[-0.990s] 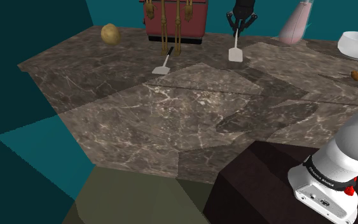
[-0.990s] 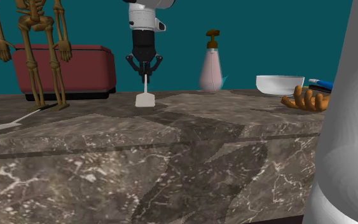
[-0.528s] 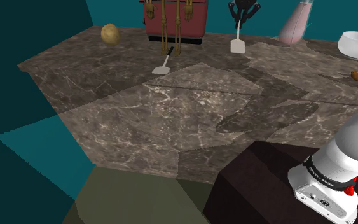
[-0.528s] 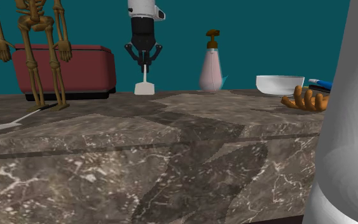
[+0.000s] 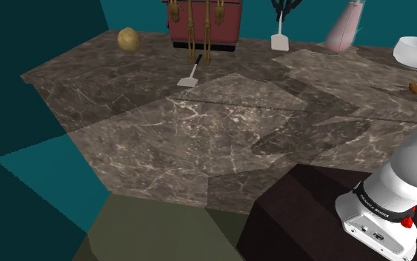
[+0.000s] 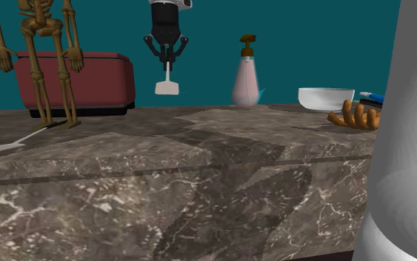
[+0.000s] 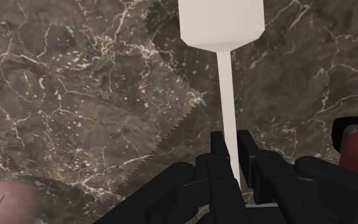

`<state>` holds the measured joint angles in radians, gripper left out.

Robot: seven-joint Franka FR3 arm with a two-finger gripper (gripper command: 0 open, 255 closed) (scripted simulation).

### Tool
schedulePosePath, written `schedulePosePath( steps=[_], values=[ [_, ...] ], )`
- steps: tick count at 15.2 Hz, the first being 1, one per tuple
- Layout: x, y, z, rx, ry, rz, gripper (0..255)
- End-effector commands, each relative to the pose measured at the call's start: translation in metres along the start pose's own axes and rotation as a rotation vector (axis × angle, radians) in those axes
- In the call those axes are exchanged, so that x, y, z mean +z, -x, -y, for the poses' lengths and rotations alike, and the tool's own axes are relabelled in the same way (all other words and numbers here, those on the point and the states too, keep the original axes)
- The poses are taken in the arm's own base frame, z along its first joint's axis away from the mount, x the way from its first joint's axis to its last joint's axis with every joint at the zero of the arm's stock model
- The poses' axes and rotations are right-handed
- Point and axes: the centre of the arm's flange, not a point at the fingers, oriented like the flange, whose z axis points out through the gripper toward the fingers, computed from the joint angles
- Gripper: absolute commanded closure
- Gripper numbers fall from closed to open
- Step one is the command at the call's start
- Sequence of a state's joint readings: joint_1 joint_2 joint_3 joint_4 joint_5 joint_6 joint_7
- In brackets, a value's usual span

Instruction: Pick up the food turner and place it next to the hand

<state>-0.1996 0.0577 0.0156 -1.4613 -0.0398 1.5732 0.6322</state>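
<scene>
Wrist view, gripper (image 7: 233,151) clasping white turner (image 7: 220,22), seemingly aloft

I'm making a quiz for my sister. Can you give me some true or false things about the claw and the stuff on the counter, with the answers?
1. The claw is shut on the white turner. True.
2. The turner's flat end rests on the counter. False: it hangs in the air above it.
3. The orange hand lies close to the white bowl. True.
4. The pump bottle has tipped onto its side. False: it stands upright.
</scene>
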Motion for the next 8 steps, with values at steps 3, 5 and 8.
schedulePosePath(
  steps=[3,5,8],
  values=[
    [-0.004,0.007,-0.040,0.000,0.000,0.000,255],
    [-0.004,0.012,-0.066,0.000,0.000,0.000,255],
    [-0.005,0.019,-0.105,0.000,0.000,0.000,255]
  ],
)
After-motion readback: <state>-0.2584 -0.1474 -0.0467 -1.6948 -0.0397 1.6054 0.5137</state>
